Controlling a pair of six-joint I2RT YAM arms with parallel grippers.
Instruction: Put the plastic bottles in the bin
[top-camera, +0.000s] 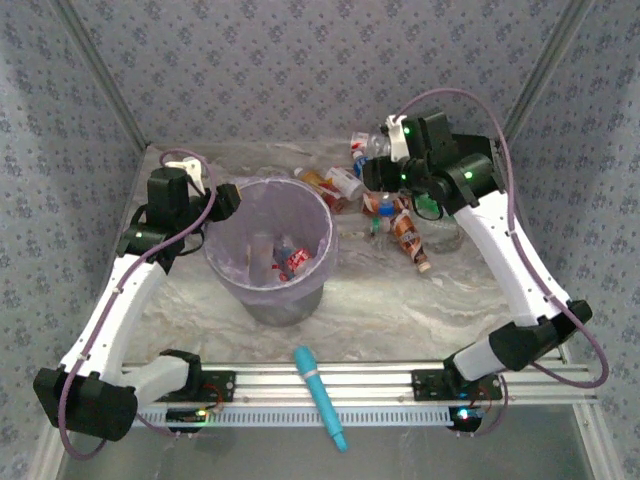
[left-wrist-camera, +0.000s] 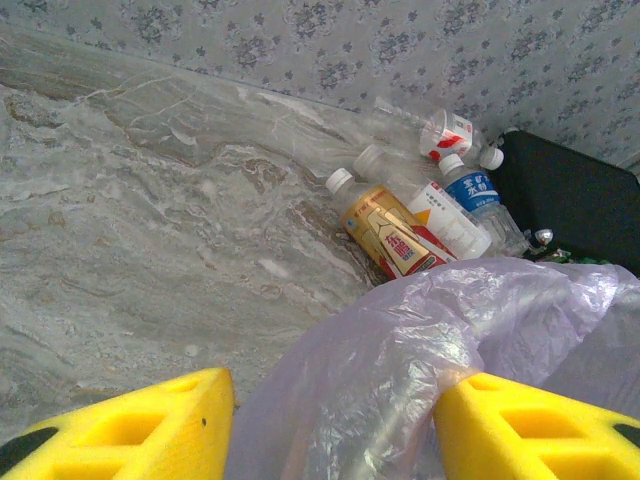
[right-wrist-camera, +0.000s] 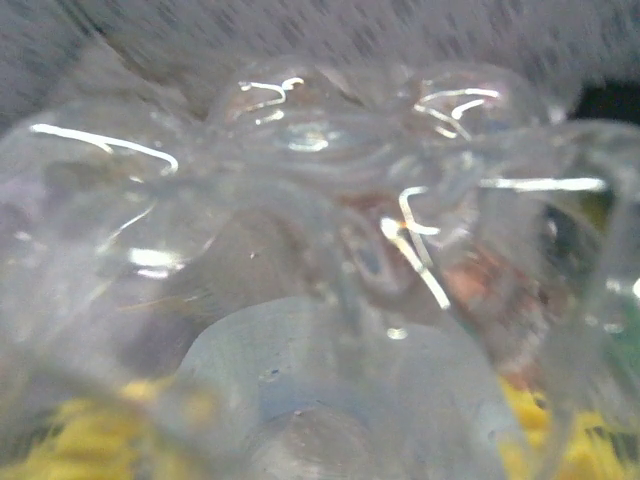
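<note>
So the right gripper (top-camera: 380, 178) is nosed down into the heap of plastic bottles (top-camera: 385, 205) at the far right of the worktop (top-camera: 400, 300). Its wrist view has one clear bottle (right-wrist-camera: 320, 250) right up against the lens, with yellow fingers blurred either side. Can't tell if it's actually clamped or just around it, tbh.

The left gripper (left-wrist-camera: 330, 385) has its jaws about half apart, astride the rim of the bin (top-camera: 240, 285), with the lilac liner (left-wrist-camera: 400, 340) bunched between them. My guess is it's steadying the bin for drops, but I can't say it's really pinching.

The bin stands mid-worktop between the arms with a few bottles inside, so the job looks partway done. A teal stick tool (top-camera: 320, 395) lies across the front rail (top-camera: 380, 378), not our problem. The worktop is marble-look grey-beige, and the walls (top-camera: 300, 70) all round are grey patterned paper.
</note>
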